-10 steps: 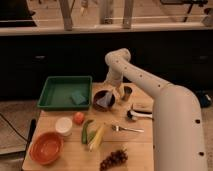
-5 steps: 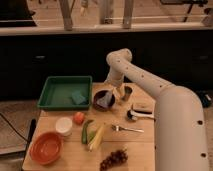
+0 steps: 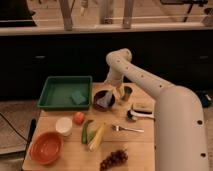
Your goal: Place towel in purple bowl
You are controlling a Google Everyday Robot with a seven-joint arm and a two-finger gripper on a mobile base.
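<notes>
The purple bowl [image 3: 96,104] sits on the wooden table just right of the green tray. A grey towel [image 3: 104,98] lies inside it, with part of it sticking up above the rim. My gripper [image 3: 119,91] hangs from the white arm at the bowl's right rim, between the bowl and a small dark cup [image 3: 127,93]. It is close beside the towel, and I cannot tell whether it touches it.
A green tray [image 3: 55,95] holds a blue sponge [image 3: 78,97]. On the table [image 3: 145,155] are an orange bowl [image 3: 45,147], white cup [image 3: 63,125], tomato [image 3: 79,117], green vegetable [image 3: 86,131], corn [image 3: 97,137], grapes [image 3: 114,159], fork [image 3: 126,129] and a ladle [image 3: 138,115].
</notes>
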